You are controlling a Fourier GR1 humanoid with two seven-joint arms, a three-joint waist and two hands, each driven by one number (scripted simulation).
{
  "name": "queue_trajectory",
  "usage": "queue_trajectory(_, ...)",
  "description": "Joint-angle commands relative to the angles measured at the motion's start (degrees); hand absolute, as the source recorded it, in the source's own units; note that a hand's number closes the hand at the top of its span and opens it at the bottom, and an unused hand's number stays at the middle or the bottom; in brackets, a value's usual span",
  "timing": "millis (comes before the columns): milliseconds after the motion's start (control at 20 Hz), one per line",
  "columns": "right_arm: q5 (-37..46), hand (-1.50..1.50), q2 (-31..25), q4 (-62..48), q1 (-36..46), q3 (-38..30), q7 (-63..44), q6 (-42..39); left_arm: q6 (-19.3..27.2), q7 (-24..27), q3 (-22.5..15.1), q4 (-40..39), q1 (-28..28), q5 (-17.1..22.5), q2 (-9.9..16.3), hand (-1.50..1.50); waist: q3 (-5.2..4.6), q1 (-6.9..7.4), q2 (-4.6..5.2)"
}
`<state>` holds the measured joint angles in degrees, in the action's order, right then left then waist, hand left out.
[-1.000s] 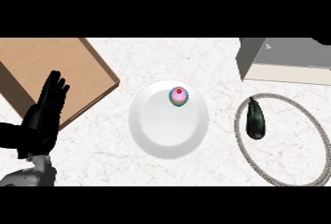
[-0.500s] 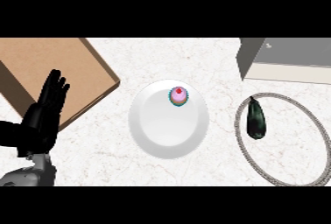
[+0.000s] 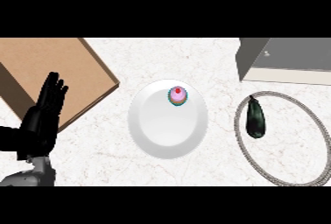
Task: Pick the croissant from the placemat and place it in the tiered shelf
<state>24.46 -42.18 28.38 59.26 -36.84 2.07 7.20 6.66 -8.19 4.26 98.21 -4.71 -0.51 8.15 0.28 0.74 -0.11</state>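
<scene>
A dark, greenish-black elongated item (image 3: 256,119) lies on the left part of a round placemat with a rope-like rim (image 3: 238,134) at the right; it does not look like a croissant. The grey and white tiered shelf (image 3: 287,61) stands just behind the placemat, at the top right. My left hand (image 3: 39,122) rests open at the far left with its fingers up, partly over a brown board, far from the placemat and holding nothing. No right hand shows in the head view.
A white plate (image 3: 161,131) sits mid-counter with a small pink-topped cupcake (image 3: 177,95) on its far edge. A brown wooden board (image 3: 51,70) lies at an angle at the upper left. White marble counter shows between plate and placemat.
</scene>
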Motion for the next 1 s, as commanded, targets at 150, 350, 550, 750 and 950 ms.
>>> queue_trajectory(150,-5.1,-1.50,-7.7,2.0,-6.6,-4.6,-4.5,-3.7,0.6,0.2,0.7,-2.7,0.2,-0.9,-0.1,0.00,-0.30,-1.38,-0.02)
queue_trajectory(350,-8.4,-1.50,-14.4,1.3,-11.9,-7.1,-3.5,-11.2,2.4,-1.4,-1.8,0.3,1.9,-3.1,-2.1,0.00,-0.25,-1.12,0.06)
queue_trajectory(550,-12.7,-1.50,-16.3,1.5,-19.2,-10.1,0.7,-17.6,-0.3,1.4,1.0,0.2,4.6,-0.8,0.0,0.00,-0.27,-1.16,-0.04)
queue_trajectory(750,-15.4,-1.50,-21.0,0.5,-19.7,-10.7,-0.1,-21.4,-0.4,-0.3,0.3,0.4,2.8,-1.0,-0.4,0.00,-0.27,-0.63,0.12)
queue_trajectory(950,-17.9,-1.50,-22.4,-1.3,-23.9,-12.2,4.1,-24.0,-0.7,1.2,1.6,-2.3,1.3,-0.1,-0.4,0.00,-0.27,-0.89,0.13)
